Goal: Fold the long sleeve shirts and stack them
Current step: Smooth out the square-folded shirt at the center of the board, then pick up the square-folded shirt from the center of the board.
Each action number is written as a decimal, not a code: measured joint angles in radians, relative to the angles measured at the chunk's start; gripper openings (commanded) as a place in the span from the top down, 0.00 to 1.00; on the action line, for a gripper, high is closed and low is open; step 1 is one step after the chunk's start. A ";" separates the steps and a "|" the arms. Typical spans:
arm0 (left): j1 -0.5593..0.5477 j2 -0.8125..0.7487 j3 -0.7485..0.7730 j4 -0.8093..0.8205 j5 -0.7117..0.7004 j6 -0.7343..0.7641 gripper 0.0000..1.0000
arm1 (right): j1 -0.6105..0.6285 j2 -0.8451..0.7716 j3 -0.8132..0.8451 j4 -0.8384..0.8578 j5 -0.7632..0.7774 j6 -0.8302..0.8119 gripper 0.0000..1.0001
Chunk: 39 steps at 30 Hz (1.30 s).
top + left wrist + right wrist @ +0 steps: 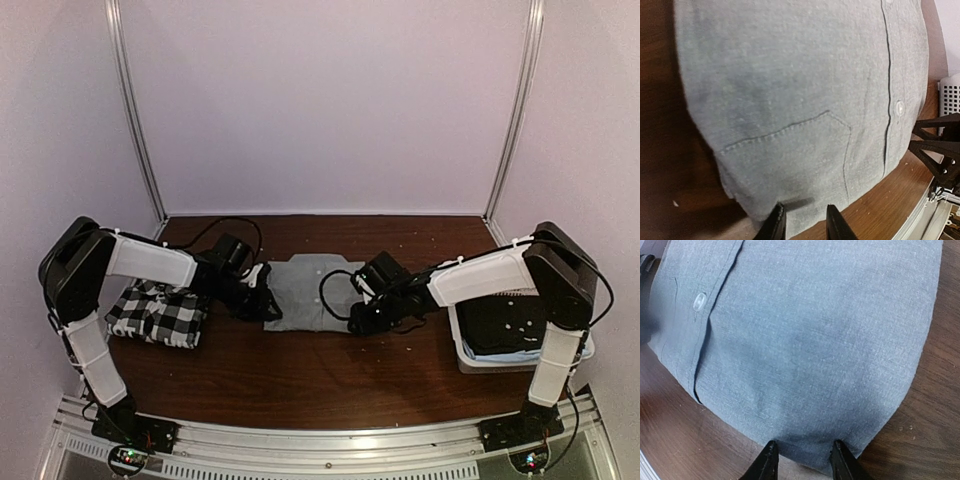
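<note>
The grey shirt point(310, 290) lies folded into a rectangle at the table's middle, collar to the far side. It fills the left wrist view point(800, 100), pocket and button placket showing, and the right wrist view point(805, 340). My left gripper point(262, 300) is at its left edge, my right gripper point(357, 318) at its right edge. In each wrist view the jaws stand apart, with the shirt's near edge lying flat between the tips of the left gripper point(805, 222) and of the right gripper point(804, 460). The checked shirt point(155, 312) lies folded at the left.
A white basket point(590, 350) holding dark and light-blue clothes stands at the right edge; its mesh wall shows in the left wrist view point(951, 92). The table is dark wood point(320, 370). Pale walls enclose the back and sides.
</note>
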 measured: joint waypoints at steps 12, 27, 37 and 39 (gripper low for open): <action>0.126 -0.009 0.074 -0.039 -0.009 0.037 0.54 | -0.006 -0.031 -0.019 0.008 -0.020 0.014 0.61; 0.129 0.143 0.210 -0.064 -0.021 0.061 0.51 | -0.072 -0.166 -0.005 -0.001 -0.020 0.009 0.58; 0.129 0.201 0.263 -0.059 -0.016 0.060 0.52 | -0.134 -0.206 -0.010 0.023 -0.028 0.005 0.58; 0.129 0.208 0.268 -0.056 -0.010 0.056 0.55 | -0.138 -0.206 -0.011 0.027 -0.035 0.003 0.57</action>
